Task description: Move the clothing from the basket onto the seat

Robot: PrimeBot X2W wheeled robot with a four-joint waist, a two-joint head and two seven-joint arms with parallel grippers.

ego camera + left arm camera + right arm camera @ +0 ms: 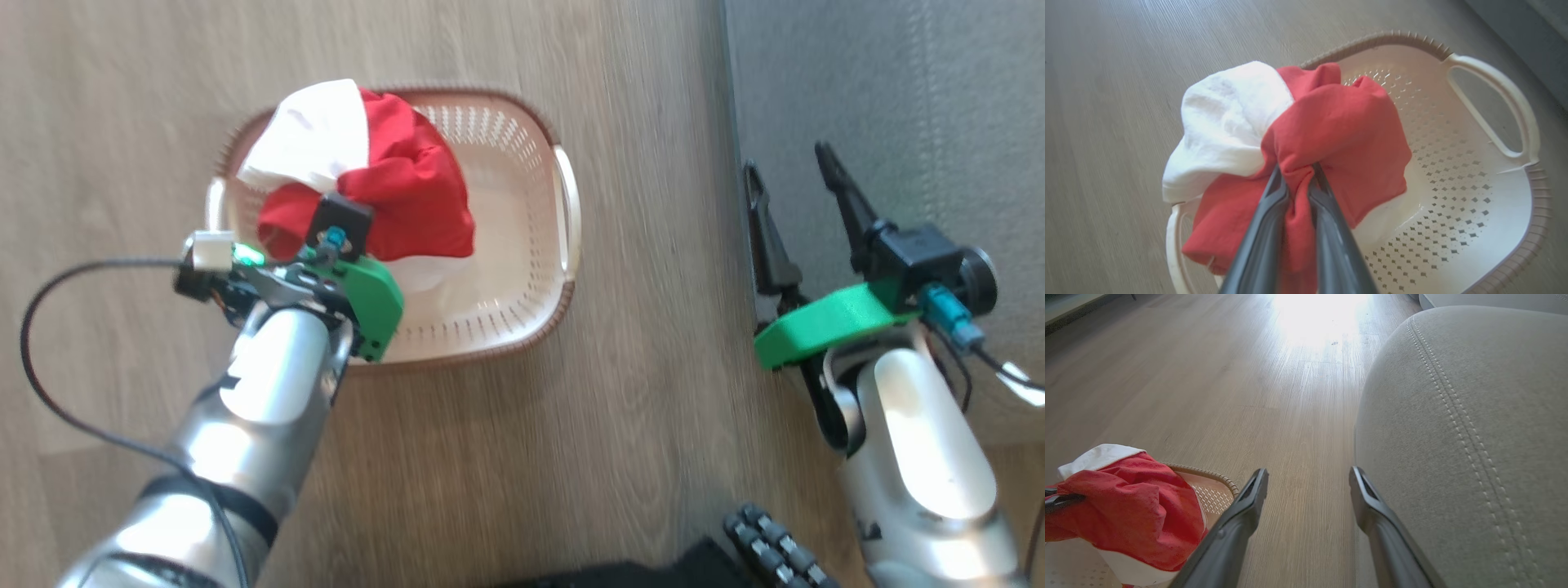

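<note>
- Now the left gripper [1296, 175] is pinching a red fold of the clothing [1331, 122], bunched over the basket [1453, 212].
- The right gripper [1308, 477] is hovering wide open and empty beside the seat [1474, 416].
- Lifting straight up is looking safest; the hidden trailing cloth may be snagging.

My left arm [261, 384] reaches forward at the near left, with the left gripper [1296, 175] pinched tight on a fold of the clothing [1331, 130]. My right arm [922, 441] sits at the near right, its right gripper [785, 159] spread wide and empty, fingers pointing away.
</note>
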